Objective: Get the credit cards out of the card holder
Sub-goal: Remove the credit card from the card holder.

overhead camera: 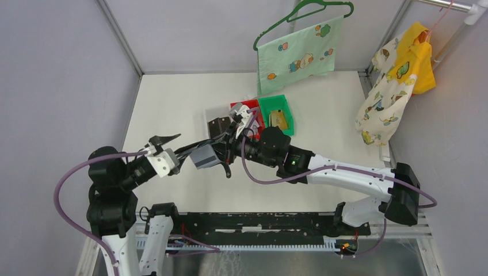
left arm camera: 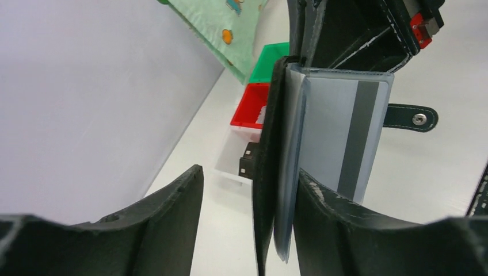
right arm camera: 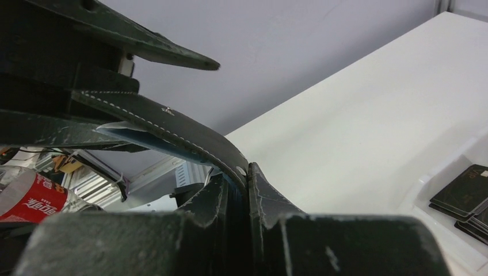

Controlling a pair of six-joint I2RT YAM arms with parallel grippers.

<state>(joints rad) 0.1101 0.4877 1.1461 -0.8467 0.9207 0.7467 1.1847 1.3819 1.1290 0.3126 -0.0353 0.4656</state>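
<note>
The black card holder (overhead camera: 205,156) hangs open above the table between both arms. My right gripper (right arm camera: 239,172) is shut on its stitched black flap (right arm camera: 172,126); it also shows in the top view (overhead camera: 228,150). My left gripper (left arm camera: 248,172) is open, and the holder's black cover (left arm camera: 266,167) and clear sleeves stand between its fingers, close to the right finger (left arm camera: 345,224). A whitish-grey credit card (left arm camera: 331,138) with a dark stripe sits in the front sleeve. The snap tab (left arm camera: 411,118) sticks out to the right. The left gripper also shows in the top view (overhead camera: 175,150).
Behind the holder stand a red bin (overhead camera: 248,110), a green bin (overhead camera: 286,109) holding tan cards (overhead camera: 279,119), and a clear bin (overhead camera: 213,115) with black holders (overhead camera: 218,126). A green cloth on a hanger (overhead camera: 296,54) and yellow garments (overhead camera: 397,80) hang at the back.
</note>
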